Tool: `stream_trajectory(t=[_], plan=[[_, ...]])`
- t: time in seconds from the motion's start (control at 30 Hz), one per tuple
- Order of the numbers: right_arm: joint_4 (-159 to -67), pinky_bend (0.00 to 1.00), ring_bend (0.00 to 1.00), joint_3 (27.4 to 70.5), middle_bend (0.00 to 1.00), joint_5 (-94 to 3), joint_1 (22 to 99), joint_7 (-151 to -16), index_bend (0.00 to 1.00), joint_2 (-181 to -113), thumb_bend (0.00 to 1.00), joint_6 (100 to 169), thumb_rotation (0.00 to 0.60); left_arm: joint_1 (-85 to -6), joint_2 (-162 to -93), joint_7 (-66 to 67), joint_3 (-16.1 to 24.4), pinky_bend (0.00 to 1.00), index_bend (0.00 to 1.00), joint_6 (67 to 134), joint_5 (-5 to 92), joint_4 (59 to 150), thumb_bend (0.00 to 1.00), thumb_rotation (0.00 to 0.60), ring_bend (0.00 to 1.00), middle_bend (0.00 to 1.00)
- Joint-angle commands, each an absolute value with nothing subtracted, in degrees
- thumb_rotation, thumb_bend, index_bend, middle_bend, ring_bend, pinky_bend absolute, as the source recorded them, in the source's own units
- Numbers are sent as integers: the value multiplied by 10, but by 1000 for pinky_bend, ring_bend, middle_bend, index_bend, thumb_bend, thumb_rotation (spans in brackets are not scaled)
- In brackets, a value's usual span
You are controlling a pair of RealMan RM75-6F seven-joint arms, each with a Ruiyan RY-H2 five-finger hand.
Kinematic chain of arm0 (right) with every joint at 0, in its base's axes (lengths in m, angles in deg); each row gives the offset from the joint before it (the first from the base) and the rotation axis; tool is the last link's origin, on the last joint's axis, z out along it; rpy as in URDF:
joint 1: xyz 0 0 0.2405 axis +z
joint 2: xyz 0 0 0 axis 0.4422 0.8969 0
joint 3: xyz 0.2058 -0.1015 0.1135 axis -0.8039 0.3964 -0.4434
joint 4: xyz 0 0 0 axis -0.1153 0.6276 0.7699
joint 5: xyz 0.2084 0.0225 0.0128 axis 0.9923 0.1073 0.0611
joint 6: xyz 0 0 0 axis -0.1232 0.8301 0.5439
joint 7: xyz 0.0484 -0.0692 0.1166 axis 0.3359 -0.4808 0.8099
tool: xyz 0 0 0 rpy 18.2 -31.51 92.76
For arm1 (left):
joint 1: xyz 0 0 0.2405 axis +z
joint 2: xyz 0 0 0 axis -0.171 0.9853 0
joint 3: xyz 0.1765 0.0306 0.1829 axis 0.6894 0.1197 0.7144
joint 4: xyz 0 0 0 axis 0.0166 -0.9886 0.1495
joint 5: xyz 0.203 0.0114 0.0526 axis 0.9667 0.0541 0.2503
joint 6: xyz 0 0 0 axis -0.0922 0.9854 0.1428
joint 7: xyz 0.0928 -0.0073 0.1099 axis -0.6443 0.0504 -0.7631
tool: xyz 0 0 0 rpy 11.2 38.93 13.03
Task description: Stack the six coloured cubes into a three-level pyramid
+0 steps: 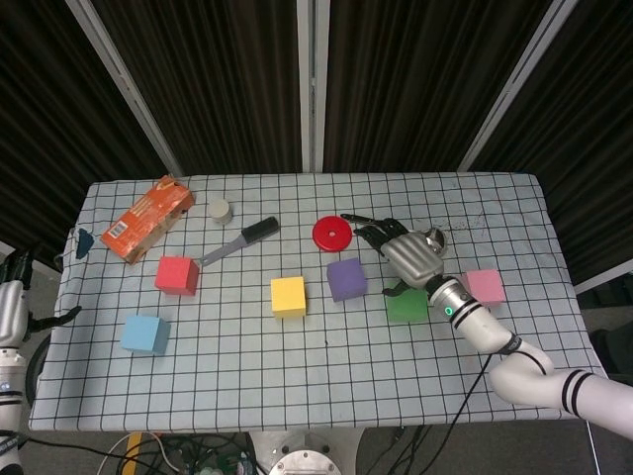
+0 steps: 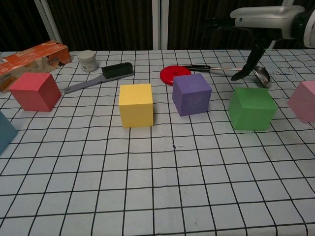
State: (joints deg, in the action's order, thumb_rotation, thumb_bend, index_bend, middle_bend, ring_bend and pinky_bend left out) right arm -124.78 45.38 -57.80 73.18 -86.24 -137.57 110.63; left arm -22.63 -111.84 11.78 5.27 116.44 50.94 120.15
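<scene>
The right hand (image 1: pixel 410 259) is hovering over the green cube (image 2: pixel 251 108), fingers spread and grasping nothing, partly covering the cube in the head view. The left hand (image 1: pixel 10 309) is sitting cut off at the surface's (image 1: pixel 326 366) left edge — released. The blue cube (image 2: pixel 5 132) is showing only partly in the chest view — all six cubes are lying unstacked.

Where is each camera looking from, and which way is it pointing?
Head view: sits high above the near edge, looking steeply down on the whole table; shows the right hand and its arm above the green cube, and the left hand beyond the table's left edge.
Chest view: sits low at the near edge, looking across the cloth toward the dark curtain; shows only the right hand, up top.
Both share: right hand, green cube, purple cube, yellow cube, red disc.
</scene>
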Motion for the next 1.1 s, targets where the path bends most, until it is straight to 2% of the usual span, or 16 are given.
stream_trajectory(t=[0.03, 0.23, 0.33, 0.7, 0.83, 0.97, 1.1], plan=[[-1224, 0, 0, 459, 85, -559, 754, -878, 0, -1405, 0, 1081, 600, -212, -1134, 125, 59, 71, 41, 1186, 536, 1187, 0, 600, 0, 84], [-1204, 0, 0, 466, 98, -517, 783, -895, 0, -1437, 50, 1048, 600, -197, -1145, 124, 65, 62, 40, 1203, 560, 1183, 0, 600, 0, 84], [-1194, 0, 0, 468, 115, -509, 793, -909, 0, -1449, 70, 1051, 600, -194, -1144, 113, 64, 62, 40, 1186, 544, 1180, 0, 600, 0, 84], [-1174, 0, 0, 482, 261, -472, 812, -972, 0, -1482, 102, 1073, 600, -179, -1149, 152, 64, 63, 40, 1184, 569, 1163, 1, 600, 0, 84], [-1178, 0, 0, 486, 348, -465, 812, -983, 0, -1483, 121, 1085, 600, -172, -1148, 170, 67, 62, 40, 1193, 588, 1161, 1, 600, 0, 84], [-1196, 0, 9, 486, 433, -455, 809, -992, 0, -1474, 157, 1099, 600, -167, -1147, 177, 66, 63, 41, 1201, 597, 1162, 1, 600, 0, 84], [-1238, 0, 28, 480, 464, -438, 807, -1018, 0, -1456, 165, 1128, 600, -163, -1145, 185, 64, 63, 41, 1206, 605, 1163, 1, 600, 0, 84]])
